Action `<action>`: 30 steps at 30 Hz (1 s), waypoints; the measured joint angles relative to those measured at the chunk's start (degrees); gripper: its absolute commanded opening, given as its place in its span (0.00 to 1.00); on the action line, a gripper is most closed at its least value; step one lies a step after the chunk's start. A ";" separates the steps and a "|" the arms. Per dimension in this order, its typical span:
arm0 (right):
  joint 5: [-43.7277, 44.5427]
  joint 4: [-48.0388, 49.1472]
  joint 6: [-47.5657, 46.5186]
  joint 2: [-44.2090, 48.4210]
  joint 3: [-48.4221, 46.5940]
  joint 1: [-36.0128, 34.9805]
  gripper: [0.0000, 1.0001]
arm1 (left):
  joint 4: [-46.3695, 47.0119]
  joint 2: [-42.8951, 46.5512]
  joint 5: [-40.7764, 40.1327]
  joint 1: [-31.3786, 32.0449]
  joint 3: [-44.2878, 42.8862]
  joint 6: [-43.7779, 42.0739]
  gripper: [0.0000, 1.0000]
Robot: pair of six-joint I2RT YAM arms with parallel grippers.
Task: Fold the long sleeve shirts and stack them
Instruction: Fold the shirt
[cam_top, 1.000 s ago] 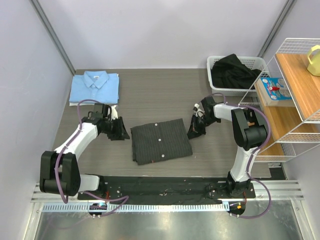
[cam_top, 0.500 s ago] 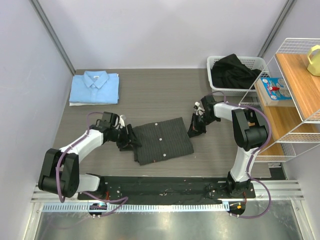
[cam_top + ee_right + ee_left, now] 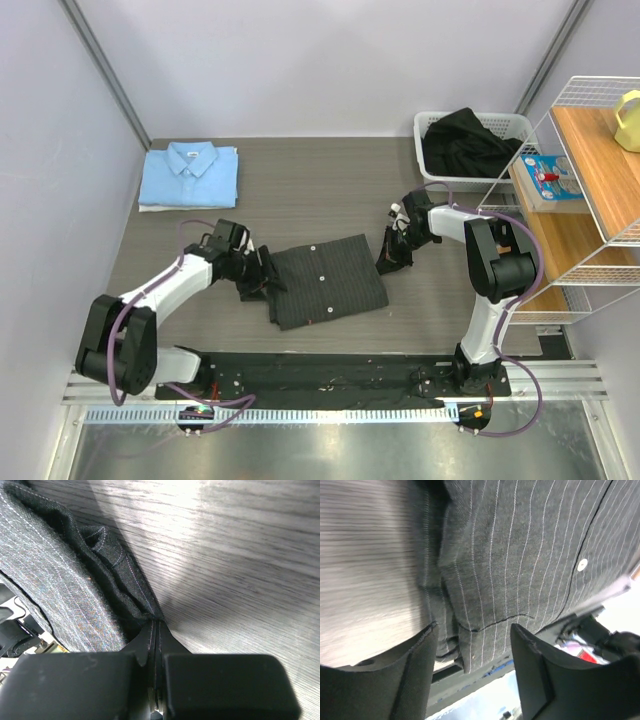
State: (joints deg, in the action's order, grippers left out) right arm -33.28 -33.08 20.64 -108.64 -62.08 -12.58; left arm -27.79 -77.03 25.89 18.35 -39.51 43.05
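Note:
The black-charcoal pinstripe shirt (image 3: 325, 282) lies folded in the middle of the table. My left gripper (image 3: 262, 281) is at its left edge. In the left wrist view my left gripper (image 3: 472, 652) is open, with the pinstripe shirt's (image 3: 520, 555) folded edge between the fingers (image 3: 415, 675). My right gripper (image 3: 391, 257) is at the shirt's right edge. In the right wrist view it (image 3: 156, 626) is shut on a fold of the pinstripe fabric (image 3: 60, 580). The light blue shirt (image 3: 189, 175) lies folded at the back left, apart from both grippers.
A white basket (image 3: 425, 122) holding a dark garment (image 3: 465, 140) stands at the back right. A wire and wood shelf (image 3: 590, 170) with a few items stands along the right side. Grey walls close in the table's left and back.
My left gripper has moved a little right and toward the front, at the pinstripe shirt's left edge. My right gripper has stayed at the shirt's right edge.

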 measured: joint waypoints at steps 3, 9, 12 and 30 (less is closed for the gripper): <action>0.04 0.02 0.22 0.00 0.00 0.00 0.01 | -3.93 2.32 -4.66 0.83 -2.56 -0.13 0.74; 0.11 0.02 0.57 0.00 0.00 0.00 0.01 | -5.44 3.48 -7.96 2.75 -2.47 0.50 0.74; 0.13 0.00 0.70 0.00 0.00 0.00 0.01 | -5.09 2.99 -8.46 3.82 -1.49 1.31 0.72; 0.11 0.24 1.07 0.11 0.24 0.02 0.01 | 6.78 -0.79 -4.17 9.14 0.81 10.16 0.32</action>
State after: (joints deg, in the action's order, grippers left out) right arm -33.17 -32.84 21.71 -108.53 -61.84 -12.56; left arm -21.02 -77.82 21.71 27.49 -38.70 53.21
